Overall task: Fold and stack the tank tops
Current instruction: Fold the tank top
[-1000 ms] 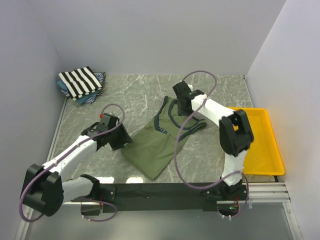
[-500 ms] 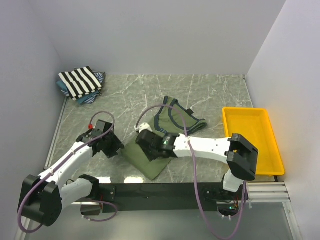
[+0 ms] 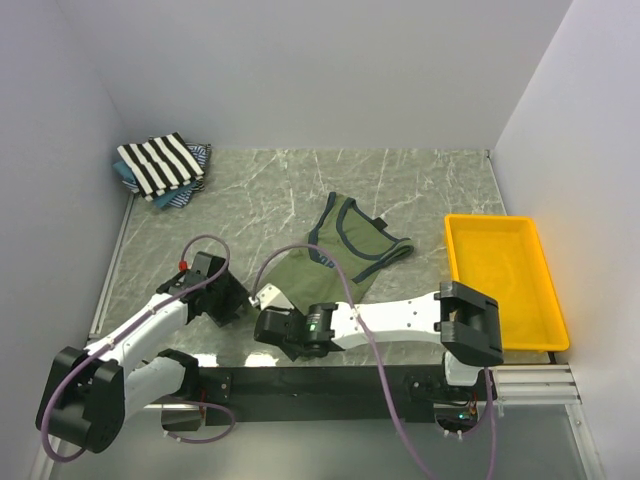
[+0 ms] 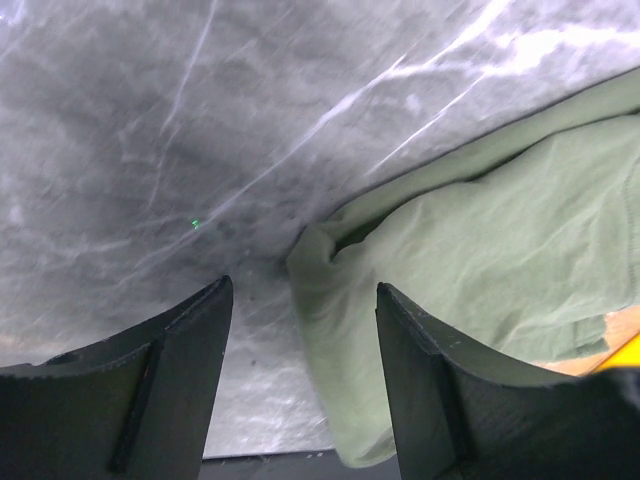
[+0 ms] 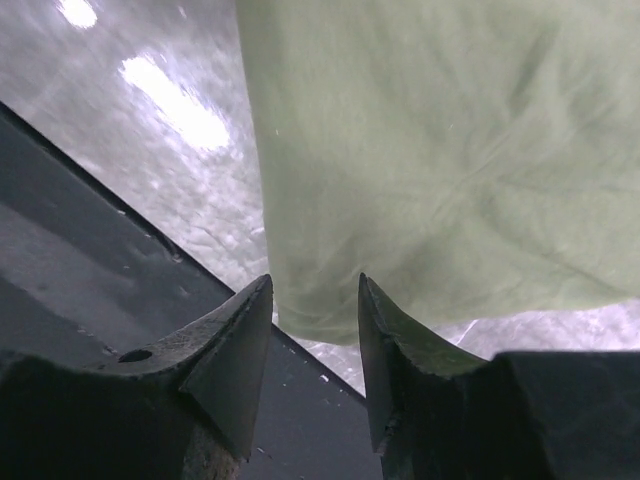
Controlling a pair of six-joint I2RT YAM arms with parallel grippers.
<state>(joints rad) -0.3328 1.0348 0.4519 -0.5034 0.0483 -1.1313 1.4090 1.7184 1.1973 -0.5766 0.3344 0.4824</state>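
- The green tank top (image 3: 352, 262) lies mostly flat in the middle of the bench (image 3: 260, 200), with its hem toward the arms.
- The left pincer (image 4: 305, 290) is released, its fingers wide apart and low at the top's left hem corner.
- The right pincer (image 5: 315, 280) is also released at the near hem edge; I cannot tell whether its tips touch the cloth.
- The striped tank top (image 3: 160, 163) sits on a pile in the far left corner.

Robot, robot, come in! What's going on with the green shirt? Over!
Left gripper open at left corner of green tank top. Right gripper open at its near edge. Top spread out, unfolded. Yellow tray off right, apart from it.
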